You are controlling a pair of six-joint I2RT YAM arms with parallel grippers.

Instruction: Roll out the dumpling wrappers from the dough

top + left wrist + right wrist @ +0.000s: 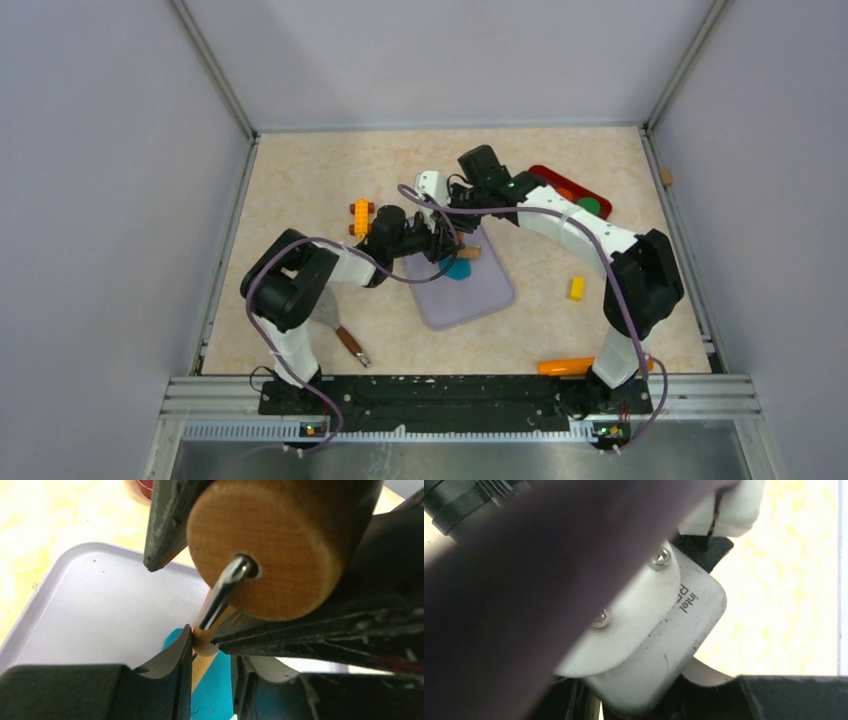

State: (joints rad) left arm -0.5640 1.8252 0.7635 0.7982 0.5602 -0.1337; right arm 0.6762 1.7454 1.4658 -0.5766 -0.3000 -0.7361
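Both arms meet over the lavender mat (470, 295) in the middle of the table (300, 200), and I have the roller (270, 545) caught between them. In the left wrist view the left pincer (210, 652) is partly closed, clenched on the small tan wooden handle at the lower end of the roller's metal rod. Its left finger (175, 670) presses against that handle. Above it the round wooden end of the roller fills the upper middle of that view. It is flanked by two dark fingers (170, 520) of the right pincer (452, 232), one at the upper left and one along the lower right, so that pincer is grasping the roller too. My right wrist view is blocked by the other arm's camera housing and a cable, and I cannot tell anything about the grip from there. The dough (215, 685) is a flat teal patch lying on the mat directly beneath the left pincer. From above it sits near the mat's middle, just near of the roller.
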